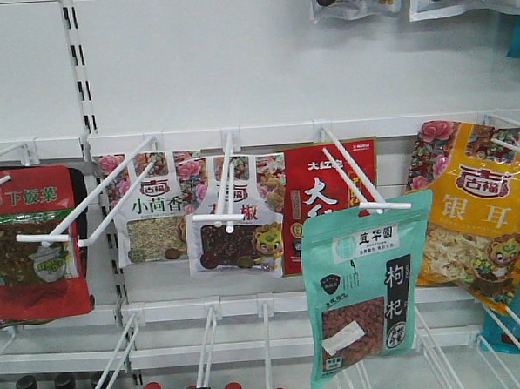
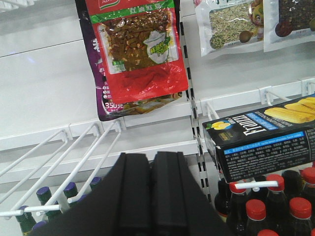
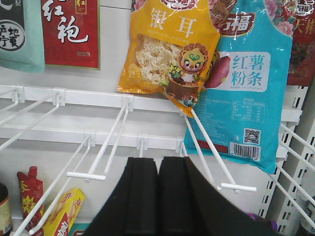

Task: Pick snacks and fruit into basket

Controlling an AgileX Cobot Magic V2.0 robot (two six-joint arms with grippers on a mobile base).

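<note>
Snack pouches hang from white pegs on a shelf wall. In the front view a teal pouch (image 1: 366, 293) hangs nearest, with a yellow pouch (image 1: 479, 213) to its right, a red pouch (image 1: 328, 200) behind it, white pouches (image 1: 235, 226) in the middle and a red-green pouch (image 1: 32, 246) at far left. My left gripper (image 2: 150, 162) is shut and empty below the red-green pouch (image 2: 140, 49). My right gripper (image 3: 158, 167) is shut and empty below the yellow pouch (image 3: 170, 54) and a blue pouch (image 3: 243, 83). No fruit or basket is in view.
Bare white peg hooks (image 1: 211, 349) jut out of the lower rail. Dark bottles with red caps (image 2: 275, 206) and a black biscuit box (image 2: 266, 135) sit lower right in the left wrist view. A yellow bag (image 3: 64, 214) lies lower left in the right wrist view.
</note>
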